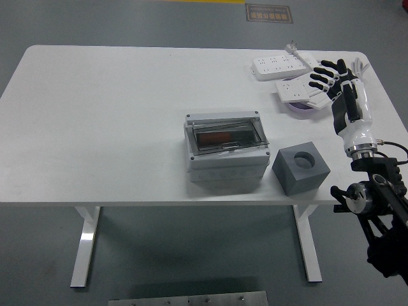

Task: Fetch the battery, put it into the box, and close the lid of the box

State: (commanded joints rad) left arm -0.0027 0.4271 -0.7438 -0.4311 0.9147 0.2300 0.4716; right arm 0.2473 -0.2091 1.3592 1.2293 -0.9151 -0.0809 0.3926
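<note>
A grey box [225, 153] sits near the table's front middle, its clear lid down, with a red-orange object showing through the lid. A battery as such I cannot pick out. My right hand [326, 78] hovers over the far right of the table, fingers spread and holding nothing, just above the white power strips [299, 88]. The hand is well to the right of and beyond the box. My left arm does not show.
A dark grey block with a round hole [300, 167] stands right of the box near the front edge. Two white power strips with cables [284, 63] and a purple dish [301, 107] lie at the back right. The white table [102, 121] stretches left.
</note>
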